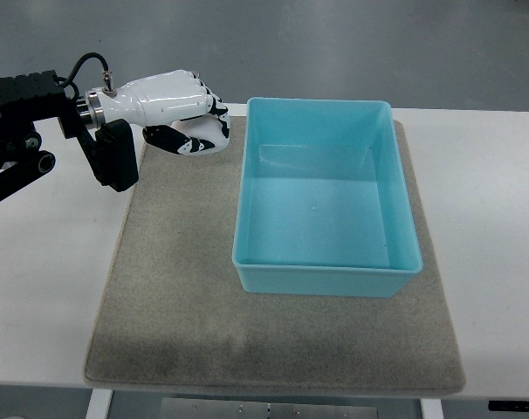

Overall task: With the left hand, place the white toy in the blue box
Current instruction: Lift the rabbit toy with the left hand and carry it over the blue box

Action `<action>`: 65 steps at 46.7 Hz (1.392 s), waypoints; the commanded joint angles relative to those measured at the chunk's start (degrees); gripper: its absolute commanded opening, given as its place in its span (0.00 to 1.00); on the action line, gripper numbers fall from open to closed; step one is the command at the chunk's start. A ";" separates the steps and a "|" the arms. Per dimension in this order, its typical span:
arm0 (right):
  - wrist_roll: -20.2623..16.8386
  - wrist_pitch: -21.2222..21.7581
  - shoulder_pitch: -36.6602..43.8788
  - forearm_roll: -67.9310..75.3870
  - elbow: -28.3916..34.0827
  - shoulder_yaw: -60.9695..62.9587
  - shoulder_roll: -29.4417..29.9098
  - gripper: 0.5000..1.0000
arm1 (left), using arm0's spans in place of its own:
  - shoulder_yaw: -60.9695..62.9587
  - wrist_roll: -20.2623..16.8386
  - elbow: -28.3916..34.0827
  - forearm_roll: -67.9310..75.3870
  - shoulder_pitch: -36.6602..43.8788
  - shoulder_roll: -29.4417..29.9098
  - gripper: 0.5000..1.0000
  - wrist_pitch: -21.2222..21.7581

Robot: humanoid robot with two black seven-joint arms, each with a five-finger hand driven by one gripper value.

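My left hand (pixel 195 122) reaches in from the left edge over the far left corner of the grey mat (pixel 177 288). Its white shell faces up and its black fingers (pixel 214 105) curl down around a small white toy (pixel 209 136), with the thumb underneath. Most of the toy is covered by the hand, and I cannot tell whether it rests on the mat or is just off it. The light blue box (pixel 317 281) stands open and empty right of the hand, its left wall a few centimetres from the fingers. My right arm does not show.
The mat lies on a white table (pixel 37 288), with the box on its right half. The black forearm and cable (pixel 29 105) hang over the table's far left. A grey floor lies beyond the far edge.
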 commanded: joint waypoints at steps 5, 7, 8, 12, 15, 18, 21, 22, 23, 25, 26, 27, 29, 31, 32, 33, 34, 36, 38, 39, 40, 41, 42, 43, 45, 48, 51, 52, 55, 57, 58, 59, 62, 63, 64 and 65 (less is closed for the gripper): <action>-0.01 -0.01 -0.01 0.03 -0.07 0.00 0.00 0.87 | 0.08 -1.58 -2.71 -0.13 0.09 -0.14 0.00 2.20; -0.01 -0.01 -0.01 -0.06 -0.07 0.00 0.00 0.87 | -0.01 -1.76 -3.06 -0.22 0.00 -0.32 0.00 2.90; -0.01 0.07 -0.01 0.03 -0.07 0.00 0.00 0.87 | -0.01 -1.76 -3.24 -0.22 0.00 -0.41 0.00 3.43; 0.08 -0.01 -0.01 -0.06 0.02 0.00 0.00 0.87 | -0.01 -1.78 -3.77 -0.22 0.00 -0.58 0.00 5.19; -0.01 -0.01 -0.01 0.03 0.02 0.00 0.00 0.87 | -0.01 -1.78 -4.38 -0.22 0.09 -0.58 0.00 5.89; -0.01 -0.01 -0.01 0.03 0.02 0.00 0.00 0.87 | 0.08 -1.78 -5.00 -0.22 0.18 -0.58 0.00 5.98; -0.01 -0.01 0.08 0.03 0.02 0.00 0.00 0.87 | 0.17 -1.78 -5.09 -0.22 0.27 -0.93 0.00 5.98; 0.08 -0.01 -0.01 -0.06 -0.07 0.00 0.00 0.87 | 0.25 -1.78 -5.09 -0.22 0.44 -1.11 0.00 5.98; 0.00 -0.01 -0.01 -0.06 0.02 0.00 0.00 0.87 | 0.26 -1.78 -5.09 -0.30 0.53 -1.37 0.00 6.07; -0.01 0.07 -0.01 0.03 0.02 0.00 0.00 0.87 | 0.43 -1.78 -5.09 -0.30 0.62 -1.90 0.00 6.07; -0.01 -0.01 -0.01 -0.06 0.02 0.00 0.00 0.87 | 0.52 -1.78 -5.09 -0.31 0.62 -2.08 0.00 6.07; -0.01 -0.01 -0.01 0.03 0.02 0.00 0.00 0.87 | 0.69 -1.78 -5.09 -0.39 0.62 -2.25 0.00 5.98; -0.01 -0.01 -0.01 0.03 0.02 0.00 0.00 0.87 | 0.87 -1.78 -5.09 -0.39 0.70 -2.60 0.00 6.07; -0.01 -0.01 -0.01 0.03 -0.07 0.00 0.00 0.87 | 0.96 -1.78 -5.09 -0.39 0.97 -2.78 0.00 5.98; -0.01 -0.01 -0.01 -0.06 0.02 0.00 0.00 0.87 | 1.05 -1.78 -5.09 -0.48 0.97 -2.87 0.00 5.98; -0.01 -0.01 -0.01 0.03 0.02 0.00 0.00 0.87 | 1.05 -1.78 -5.00 -0.48 1.06 -2.87 0.00 5.98; -0.01 -0.01 -0.01 0.03 0.02 0.00 0.00 0.87 | 1.05 -1.78 -5.00 -0.48 1.06 -2.96 0.00 5.89; -0.01 -0.01 -0.01 0.03 0.02 0.00 0.00 0.87 | 1.05 -1.78 -4.91 -0.48 1.14 -3.31 0.00 5.63; -0.01 -0.01 -0.01 -0.06 0.02 0.00 0.00 0.87 | 1.13 -1.78 -4.65 -0.48 1.41 -4.44 0.00 5.54; -0.01 -0.01 0.08 0.03 0.02 0.00 0.00 0.87 | 1.13 -1.78 -4.56 -0.48 1.58 -5.06 0.00 5.45; -0.01 -0.01 -0.01 0.03 0.02 0.00 0.00 0.87 | 1.13 -1.78 -4.47 -0.48 1.84 -5.59 0.00 5.54; 0.08 -0.01 -0.01 0.03 0.02 0.00 0.00 0.87 | 1.13 -1.78 -4.39 -0.48 2.02 -6.03 0.00 5.45; 0.00 -0.01 -0.01 0.03 -0.07 0.00 0.00 0.87 | 1.13 -1.78 -4.30 -0.48 2.11 -6.38 0.00 5.45; -0.01 -0.01 -0.01 0.03 0.02 0.00 0.00 0.87 | 1.13 -1.78 -4.30 -0.48 2.11 -6.73 0.00 5.37; -0.01 -0.01 -0.01 0.03 0.02 0.00 0.00 0.87 | 1.13 -1.78 -4.21 -0.39 2.20 -7.09 0.00 5.28; -0.01 -0.01 -0.01 0.03 0.02 0.00 0.00 0.87 | 1.48 -1.78 -4.21 -0.39 2.20 -7.35 0.00 5.19; 0.08 -0.01 -0.01 0.03 0.02 0.00 0.00 0.87 | 3.59 -1.78 -4.12 -0.39 2.02 -7.88 0.00 5.28; 0.00 -0.01 -0.01 0.03 0.02 0.00 0.00 0.87 | 4.29 -1.78 -4.12 -0.39 1.94 -7.88 0.00 5.28; -0.01 -0.01 -0.01 -0.06 0.02 0.00 0.00 0.87 | 5.26 -1.78 -4.03 -0.39 2.02 -7.88 0.00 5.28; 0.00 -0.01 -0.01 -0.06 0.02 0.00 0.00 0.87 | 5.35 -1.78 -4.03 -0.39 2.11 -7.88 0.00 5.28; -0.01 -0.01 -0.01 -0.06 0.02 0.00 0.00 0.87 | 5.35 -1.78 -4.03 -0.39 2.20 -7.88 0.00 5.28; -0.01 -0.01 -0.01 -0.06 0.02 0.00 0.00 0.87 | 5.35 -1.78 -4.03 -0.39 2.20 -7.88 0.00 5.28; 0.08 -0.01 -0.01 0.03 -0.07 0.00 0.00 0.87 | 5.35 -1.78 -3.95 -0.39 2.20 -7.88 0.00 5.28; 0.00 -0.01 -0.01 -0.06 0.02 0.00 0.00 0.87 | 5.35 -1.78 -3.95 -0.39 2.20 -7.88 0.00 5.28; -0.01 -0.01 -0.01 0.03 0.02 0.00 0.00 0.87 | 5.35 -1.78 -3.95 -0.39 2.20 -7.88 0.00 5.28; -0.01 -0.01 -0.01 -0.06 -0.07 0.00 0.00 0.87 | 5.35 -1.78 -3.77 -0.39 2.20 -7.88 0.00 5.28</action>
